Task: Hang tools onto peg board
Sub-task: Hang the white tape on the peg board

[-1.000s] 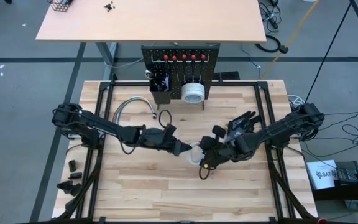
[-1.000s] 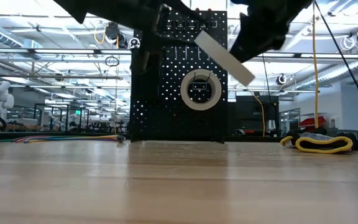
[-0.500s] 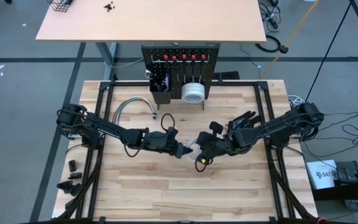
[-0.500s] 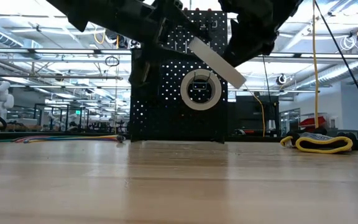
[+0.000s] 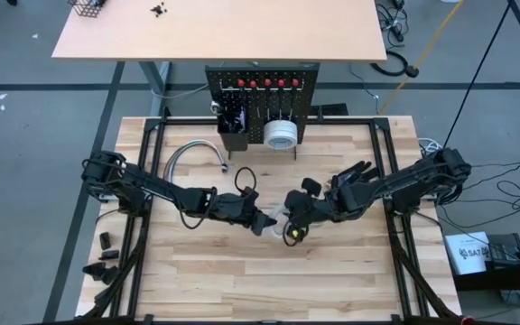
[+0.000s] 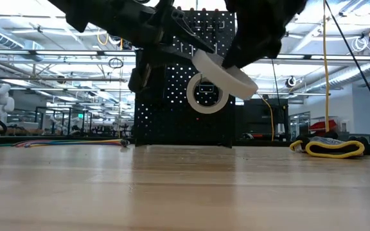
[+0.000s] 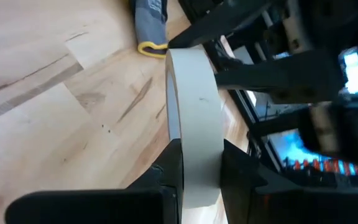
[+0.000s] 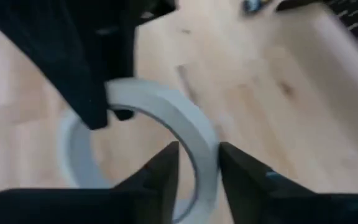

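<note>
1. We are seeing both arms meeting above the middle of the worktop [image 5: 206, 280], with a white tape roll [image 6: 222, 74] lifted clear of the wood between them.
2. The left gripper [image 7: 194, 168] is clamping its fingers [image 7: 169, 171] on the roll's band, one finger on each flat side.
3. The right gripper [image 8: 194, 168] is straddling the band, its fingers [image 8: 166, 168] standing just beside the tape; we cannot tell whether they are pressing it.
4. The peg board [image 5: 262, 104] is standing upright at the worktop's far edge, carrying another white roll [image 5: 280, 135] and red-handled screwdrivers [image 5: 260, 83].
5. We are reading the letters "SAT" on a white item to the right of the worktop.
6. Bare wood is lying open below the roll and toward the near edge; a grey cable bundle [image 5: 192, 153] is lying near the board.
</note>
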### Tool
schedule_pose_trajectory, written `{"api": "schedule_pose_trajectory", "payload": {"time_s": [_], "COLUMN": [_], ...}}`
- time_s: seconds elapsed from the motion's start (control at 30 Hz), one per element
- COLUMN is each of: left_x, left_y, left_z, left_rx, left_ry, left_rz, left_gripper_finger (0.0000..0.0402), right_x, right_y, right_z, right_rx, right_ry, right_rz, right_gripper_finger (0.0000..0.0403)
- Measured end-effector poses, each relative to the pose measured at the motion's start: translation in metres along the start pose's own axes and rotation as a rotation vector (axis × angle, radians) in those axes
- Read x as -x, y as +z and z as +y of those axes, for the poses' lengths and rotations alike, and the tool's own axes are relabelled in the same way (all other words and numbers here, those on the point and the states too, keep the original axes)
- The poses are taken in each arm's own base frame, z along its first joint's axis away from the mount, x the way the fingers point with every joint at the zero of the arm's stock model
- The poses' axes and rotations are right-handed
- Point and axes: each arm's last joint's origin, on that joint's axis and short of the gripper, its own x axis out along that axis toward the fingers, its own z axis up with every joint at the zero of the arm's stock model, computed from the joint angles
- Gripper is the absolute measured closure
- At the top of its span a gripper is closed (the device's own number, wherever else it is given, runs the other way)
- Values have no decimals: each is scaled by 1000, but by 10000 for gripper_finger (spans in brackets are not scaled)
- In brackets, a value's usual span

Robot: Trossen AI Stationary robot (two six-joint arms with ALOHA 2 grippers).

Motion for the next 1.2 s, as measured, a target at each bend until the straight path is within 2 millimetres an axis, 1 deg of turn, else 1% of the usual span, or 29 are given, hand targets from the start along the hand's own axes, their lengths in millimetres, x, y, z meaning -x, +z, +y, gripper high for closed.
{"api": "schedule_pose_trajectory", "payload": {"time_s": [0.07, 0.13, 0.2, 0.27, 0.33, 0.43, 0.53, 0.6, 0.67, 0.73, 0.83, 0.93, 1.03, 1.2], "left_x": [0, 0, 0, -1, -1, 2, 14, 25, 38, 52, 69, 77, 78, 76], "left_y": [0, 0, 1, 5, 7, 8, 15, 21, 27, 32, 40, 44, 48, 52], "left_z": [0, 0, 1, 3, 4, 2, -5, -12, -21, -34, -50, -56, -55, -53], "left_rx": [-19, -54, -99, -151, -177, -178, -212, -276, -391, -514, -655, -723, -747, -757], "left_ry": [-1, -4, -9, -6, -15, -53, -51, -55, -92, -164, -246, -271, -266, -266], "left_rz": [9, 16, 25, 19, 31, 80, 61, 24, -6, -57, -149, -196, -217, -224], "left_gripper_finger": [338, 338, 338, 338, 338, 338, 338, 338, 338, 338, 338, 338, 338, 338], "right_x": [3, 9, 18, 33, 51, 82, 114, 127, 130, 127, 119, 112, 107, 95], "right_y": [9, 21, 34, 44, 45, 44, 34, 23, 10, -1, -9, -15, -17, -16], "right_z": [-1, -1, 2, 6, 7, 2, -11, -23, -36, -46, -54, -57, -55, -52], "right_rx": [-39, -60, -46, 4, 75, 130, 124, 92, 52, -11, -124, -208, -212, -210], "right_ry": [77, 183, 284, 362, 379, 352, 344, 340, 326, 364, 488, 576, 571, 537], "right_rz": [42, 86, 114, 131, 132, 49, -41, -98, -179, -302, -513, -662, -713, -692], "right_gripper_finger": [271, 241, 215, 195, 182, 174, 176, 182, 188, 192, 194, 194, 194, 195]}}
